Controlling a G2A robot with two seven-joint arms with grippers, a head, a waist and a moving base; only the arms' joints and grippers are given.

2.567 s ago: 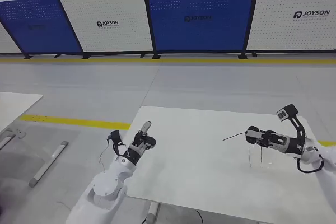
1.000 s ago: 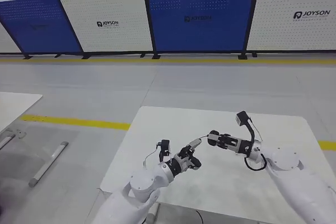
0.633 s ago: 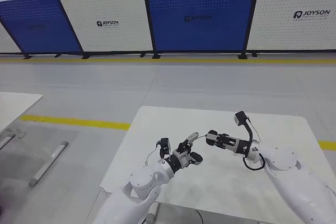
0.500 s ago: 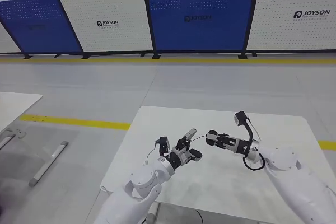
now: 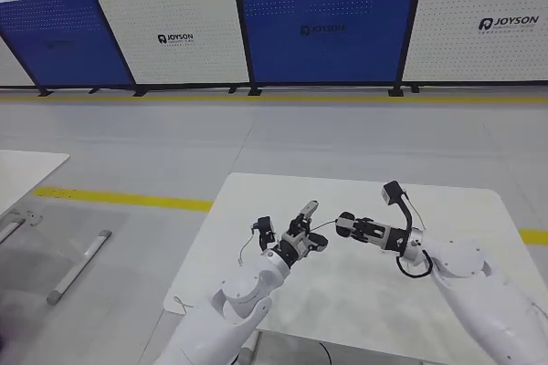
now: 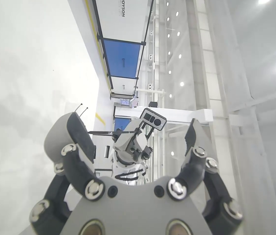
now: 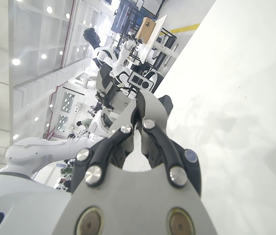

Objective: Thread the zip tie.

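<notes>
Centre of the top view, above the white table point(image 5: 438, 205): R gripper point(image 5: 342, 224) is clamped tight on a black zip tie point(image 5: 324, 222), whose thin free end pokes out toward the L gripper point(image 6: 134, 125). The L gripper gapes wide w/ nothing in it. The strap's tip sits near one finger pad, and whether they touch can't be told. Step in hand, by the look, is lining up to take the free end, pre-threading. Next move prob. calls for a small, exact advance, then a pinch near the tip w/o bending it. The tie's head can't be made out.
</notes>
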